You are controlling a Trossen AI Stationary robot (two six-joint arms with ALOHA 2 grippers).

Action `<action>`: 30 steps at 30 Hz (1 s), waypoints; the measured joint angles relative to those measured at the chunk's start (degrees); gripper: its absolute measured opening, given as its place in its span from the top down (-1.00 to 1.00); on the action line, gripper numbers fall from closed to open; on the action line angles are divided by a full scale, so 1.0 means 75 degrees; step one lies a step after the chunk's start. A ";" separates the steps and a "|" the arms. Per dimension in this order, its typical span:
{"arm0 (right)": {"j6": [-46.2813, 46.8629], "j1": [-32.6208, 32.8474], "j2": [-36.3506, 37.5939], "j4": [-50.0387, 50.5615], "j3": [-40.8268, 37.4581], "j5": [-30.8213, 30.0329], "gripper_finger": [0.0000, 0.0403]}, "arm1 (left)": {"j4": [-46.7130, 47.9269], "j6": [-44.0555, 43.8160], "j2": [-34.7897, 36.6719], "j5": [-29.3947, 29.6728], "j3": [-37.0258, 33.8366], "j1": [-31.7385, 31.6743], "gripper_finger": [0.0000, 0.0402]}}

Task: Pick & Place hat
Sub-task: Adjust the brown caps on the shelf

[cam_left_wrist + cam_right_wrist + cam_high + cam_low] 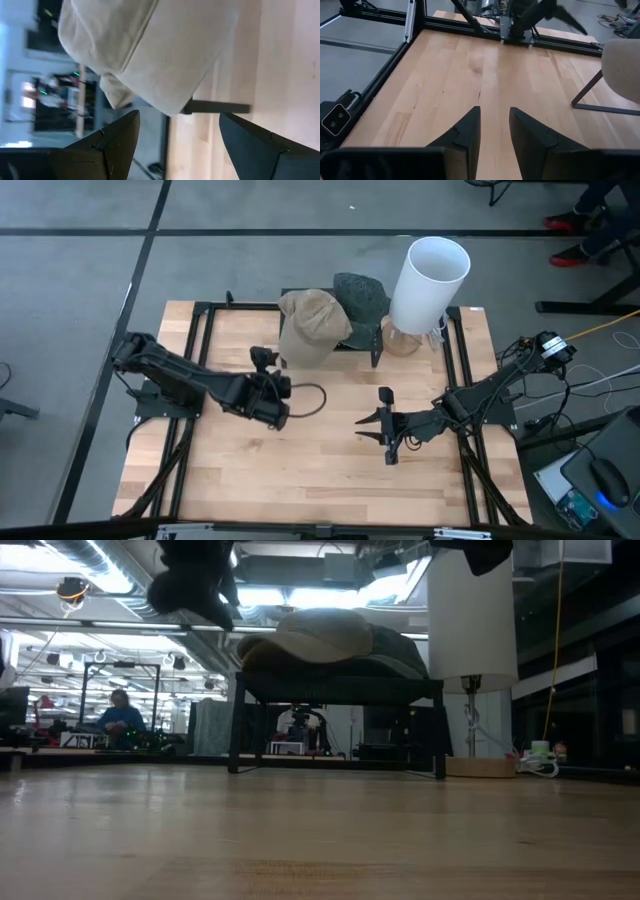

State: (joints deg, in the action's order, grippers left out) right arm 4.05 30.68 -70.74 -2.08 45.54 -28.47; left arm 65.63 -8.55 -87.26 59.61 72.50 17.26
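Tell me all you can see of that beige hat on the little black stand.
The beige hat is a soft cloth cap, lying crown up on the black stand at the table's far side. It overlaps a dark green hat beside it. Its edge droops over the stand's front. The open left gripper is close, not touching.
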 joint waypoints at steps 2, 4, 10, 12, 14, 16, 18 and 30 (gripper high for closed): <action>-0.0003 0.0000 0.0000 -0.0008 0.0000 0.0002 0.49 | -0.0432 0.0272 -0.0073 0.0345 -0.0277 0.0158 -0.33; -0.0003 0.0000 0.0000 -0.0032 0.0000 0.0001 0.49 | -0.1015 0.0639 -0.0159 0.0645 -0.0483 0.0266 -0.33; -0.0003 0.0000 -0.0003 -0.0031 0.0000 0.0003 0.49 | -0.2207 0.1318 -0.0481 0.1367 -0.0822 0.0357 -0.33; -0.0003 0.0000 -0.0003 -0.0033 0.0000 0.0001 0.49 | -0.2308 0.1487 -0.0578 0.1425 -0.0896 0.0283 -0.33; -0.0003 0.0000 -0.0004 -0.0033 0.0000 0.0001 0.49 | -0.2425 0.1513 -0.0706 0.1455 -0.0923 0.0174 -0.33; -0.0003 0.0000 -0.0003 -0.0037 0.0000 0.0001 0.49 | -0.2449 0.1499 -0.0806 0.1629 -0.0946 0.0057 -0.33; -0.0004 0.0000 -0.0006 -0.0031 0.0000 0.0003 0.49 | -0.2556 0.1510 -0.0860 0.1801 -0.0945 -0.0034 -0.32; -0.0006 0.0000 -0.0006 -0.0030 0.0000 0.0003 0.49 | -0.2858 0.1509 -0.0863 0.1452 -0.0940 -0.0216 0.39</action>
State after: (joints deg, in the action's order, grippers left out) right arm 4.01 30.68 -70.78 -2.31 45.54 -28.45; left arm 44.20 2.76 -93.73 70.50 65.45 15.64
